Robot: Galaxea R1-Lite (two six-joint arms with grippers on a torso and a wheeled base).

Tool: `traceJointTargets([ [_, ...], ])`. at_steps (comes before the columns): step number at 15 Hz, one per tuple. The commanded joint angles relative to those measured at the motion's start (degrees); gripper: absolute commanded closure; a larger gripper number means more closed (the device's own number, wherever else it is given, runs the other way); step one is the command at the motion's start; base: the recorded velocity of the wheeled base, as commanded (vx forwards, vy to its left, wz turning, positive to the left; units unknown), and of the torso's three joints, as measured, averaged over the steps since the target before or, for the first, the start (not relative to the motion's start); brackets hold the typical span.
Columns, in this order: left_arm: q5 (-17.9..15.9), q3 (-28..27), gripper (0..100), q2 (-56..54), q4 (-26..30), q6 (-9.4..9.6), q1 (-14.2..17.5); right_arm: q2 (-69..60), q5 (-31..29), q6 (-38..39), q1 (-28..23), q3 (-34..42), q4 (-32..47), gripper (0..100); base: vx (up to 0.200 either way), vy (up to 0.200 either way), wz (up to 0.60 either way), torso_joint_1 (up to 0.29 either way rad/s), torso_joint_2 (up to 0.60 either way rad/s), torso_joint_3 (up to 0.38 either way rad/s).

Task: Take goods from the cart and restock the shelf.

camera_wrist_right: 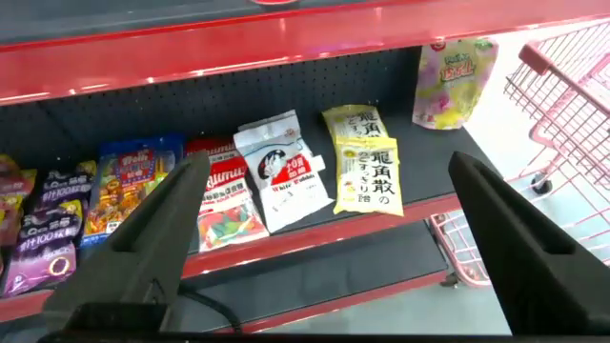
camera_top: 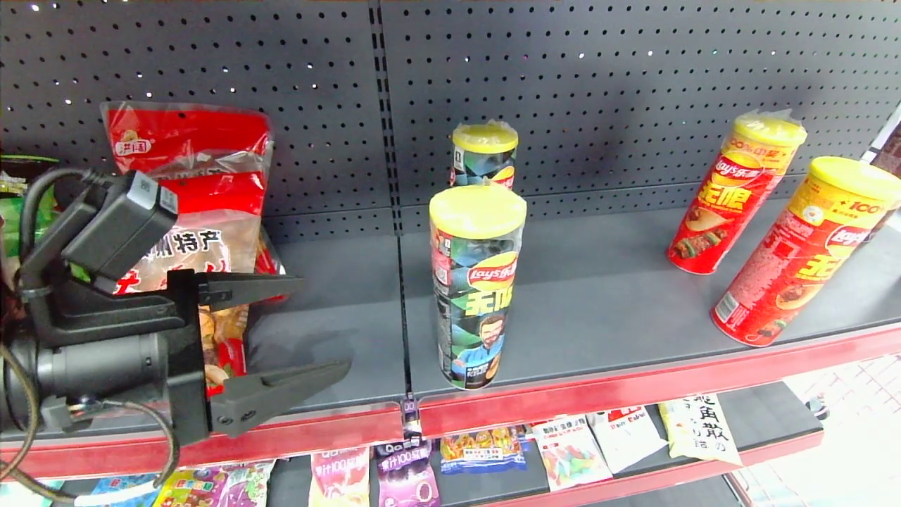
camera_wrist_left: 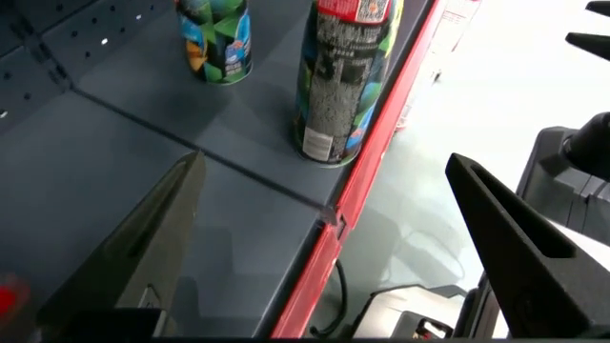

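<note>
Shelf (camera_top: 619, 303) held a green chip can (camera_top: 477, 282) upright at its front edge, a second can (camera_top: 484, 155) behind. Left gripper (camera_top: 325, 324) hovered beside a red bag (camera_top: 190, 183), jaws spread, empty. Right gripper (camera_wrist_right: 326, 162) faced the lower shelf (camera_wrist_right: 295, 243), jaws spread, empty; pink cart (camera_wrist_right: 572, 105) stood near.

Your left gripper (camera_top: 325, 324): matte black all over.
Two long tapered fingers (camera_top: 271, 394) with small screw holes; behind them a boxy black camera housing (camera_top: 120, 222) with pale stickers, and black cables (camera_top: 27, 218) looping back.
</note>
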Motion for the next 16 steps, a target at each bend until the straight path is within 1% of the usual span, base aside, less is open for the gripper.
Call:
traceJointTargets([
  [1, 0.02, 4.42, 0, -5.61, 0.10, -0.01, 1.40, 0.34, -0.02, 0.00, 0.02, 0.02, 0.04, 0, 0.000, 0.000, 0.00, 0.000, 0.00, 0.000],
  [2, 0.11, 7.23, 0, -9.04, 0.19, -0.01, 2.19, 0.34, -0.02, -0.08, 0.02, 0.02, 0.04, 0, 0.000, 0.000, 0.00, 0.000, 0.00, 0.000],
  [4, 0.11, 9.69, 0, -11.94, 0.19, -0.01, 2.45, 0.34, -0.02, 0.00, 0.02, 0.02, 0.04, 0, 0.000, 0.000, 0.00, 0.000, 0.00, 0.000],
  [5, 0.11, 10.57, 0, -13.70, 0.28, -0.53, 2.45, 0.34, -0.02, 0.00, 0.02, 0.02, 0.04, 0, 0.000, 0.000, 0.00, 0.000, 0.00, 0.000],
  [6, 0.19, 10.57, 0, -13.96, 0.28, -1.15, 2.45, 0.34, 0.07, -0.08, 0.02, 0.02, 0.04, 0, 0.000, 0.000, 0.00, 0.000, 0.00, 0.000],
  [7, 0.28, 10.22, 0, -13.70, 0.28, -1.33, 2.45, 0.34, 0.07, -0.08, 0.02, 0.02, 0.04, 0, 0.000, 0.000, 0.60, 0.002, 0.00, -0.002],
  [11, 0.63, 9.96, 0, -12.91, 0.19, -1.33, 2.45, 0.34, -0.02, 0.00, 0.02, 0.02, 0.04, 0, 0.000, 0.000, 0.60, 0.000, 0.00, 0.000],
  [16, 0.19, 9.34, 0, -11.33, 0.10, -1.41, 2.45, 0.34, -0.02, 0.00, 0.02, 0.02, 0.04, 0, 0.000, 0.000, 0.00, 0.000, 0.00, 0.000],
])
